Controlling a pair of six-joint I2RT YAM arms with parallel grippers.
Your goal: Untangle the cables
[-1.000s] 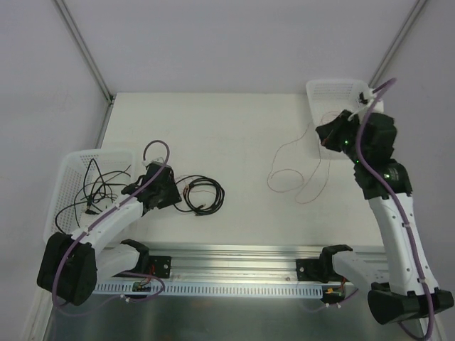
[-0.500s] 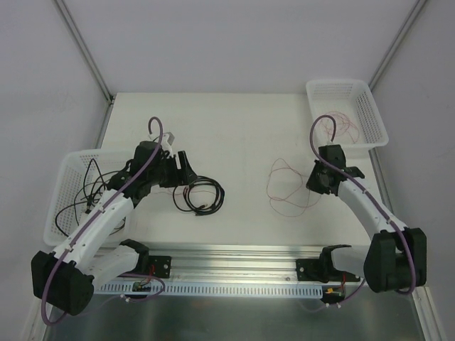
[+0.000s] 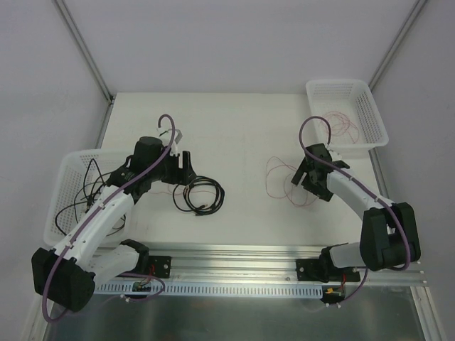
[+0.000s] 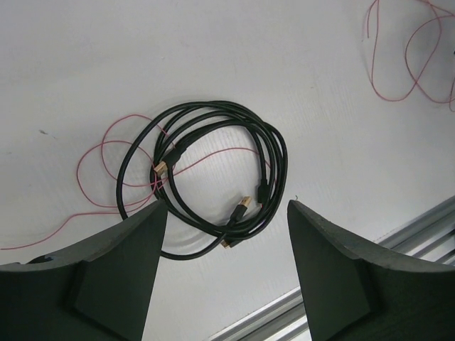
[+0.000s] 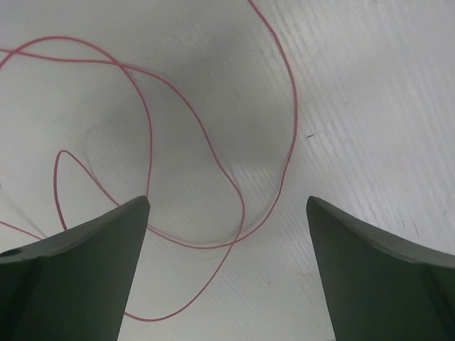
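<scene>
The black cable coil (image 4: 213, 177) lies flat on the worktop (image 3: 242, 135), framed in the gap between the left jaws and just ahead of them. Its gold-tipped plugs (image 4: 244, 204) sit tucked among the loops. A fine red wire (image 4: 106, 167) threads through the coil's left side, so this pair looks not yet separated. The left jaws are spread wide and hold nothing; they hang above the coil, probably lined up to pick 1 strand.

More red wire (image 5: 178, 142) sprawls in loose loops directly under the right jaws, which are likewise released and empty.

A white basket (image 3: 60, 181) beside the left arm (image 3: 106, 209) holds more black cables (image 3: 96, 188). Another basket (image 3: 370, 106) beyond the right jaws holds red strands (image 3: 345, 124), seemingly 1 bin per kind.

The left arm stretches forward past its basket, wrist tipped down. The right arm (image 3: 355, 192) folds inward at the elbow, wrist pitched over the loops.
</scene>
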